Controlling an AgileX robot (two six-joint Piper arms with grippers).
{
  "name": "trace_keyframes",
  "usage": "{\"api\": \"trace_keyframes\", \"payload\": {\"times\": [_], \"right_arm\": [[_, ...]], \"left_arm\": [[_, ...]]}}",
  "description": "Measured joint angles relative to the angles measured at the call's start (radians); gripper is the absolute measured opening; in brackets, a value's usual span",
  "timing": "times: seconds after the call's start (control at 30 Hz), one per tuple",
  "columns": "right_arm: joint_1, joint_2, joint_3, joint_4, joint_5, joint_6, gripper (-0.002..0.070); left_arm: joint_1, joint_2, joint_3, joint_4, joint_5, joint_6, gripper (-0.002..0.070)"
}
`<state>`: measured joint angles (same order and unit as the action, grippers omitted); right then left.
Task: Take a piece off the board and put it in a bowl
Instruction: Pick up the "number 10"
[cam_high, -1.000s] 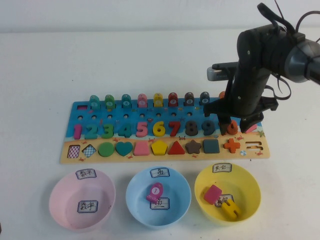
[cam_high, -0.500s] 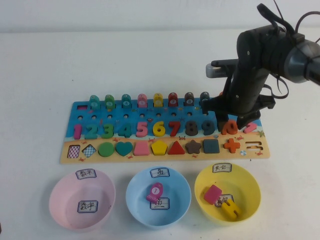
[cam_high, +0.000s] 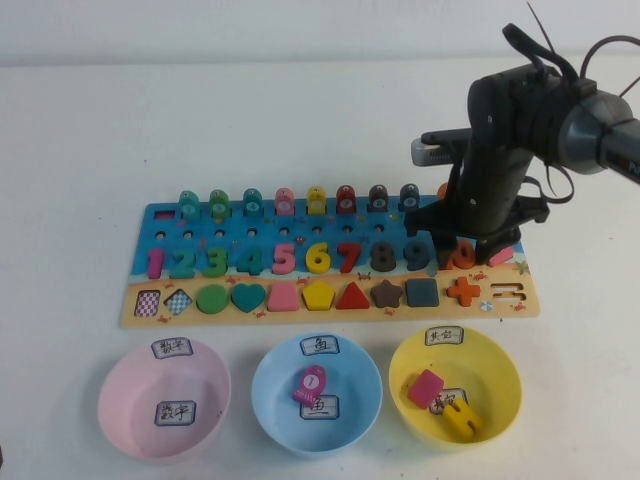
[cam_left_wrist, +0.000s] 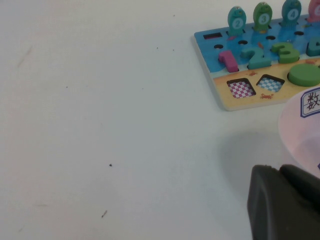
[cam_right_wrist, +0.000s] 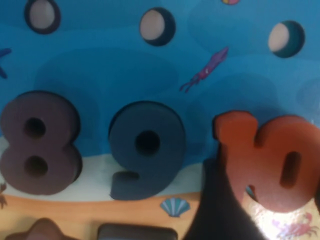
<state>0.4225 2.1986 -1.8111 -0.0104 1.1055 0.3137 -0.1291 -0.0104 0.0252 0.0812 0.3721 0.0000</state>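
The orange "10" piece lies at the right end of the number row on the board. My right gripper is down over it, with a finger on each side, open around the piece at board level. In the right wrist view the piece fills the right side, a dark finger beside its "1". The pink bowl is empty at the front left. My left gripper is shut and empty, low beside the pink bowl, away from the board.
A light blue bowl holds a pink peg. A yellow bowl holds a pink square and a yellow piece. Numbers 8 and 9 sit next to the piece. An orange plus sign lies just in front of it.
My right gripper's fingers have come down around the "10" and the arm has shifted slightly left. The piece and the bowls have not moved.
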Motion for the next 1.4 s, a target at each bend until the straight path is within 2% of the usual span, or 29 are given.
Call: {"api": "trace_keyframes", "payload": {"times": [0.2,0.4,1.4], "right_arm": [[0.000,0.000,0.000,-0.008,0.000,0.000,0.0357],[0.000,0.000,0.000,-0.008,-0.006,0.000,0.0322],[0.000,-0.011,-0.050,-0.012,0.041,-0.005,0.0321]], "left_arm": [[0.000,0.000,0.000,0.000,0.000,0.000,-0.0004],[0.000,0.000,0.000,0.000,0.000,0.000,-0.0004],[0.000,0.000,0.000,0.000,0.000,0.000,-0.0004]]}}
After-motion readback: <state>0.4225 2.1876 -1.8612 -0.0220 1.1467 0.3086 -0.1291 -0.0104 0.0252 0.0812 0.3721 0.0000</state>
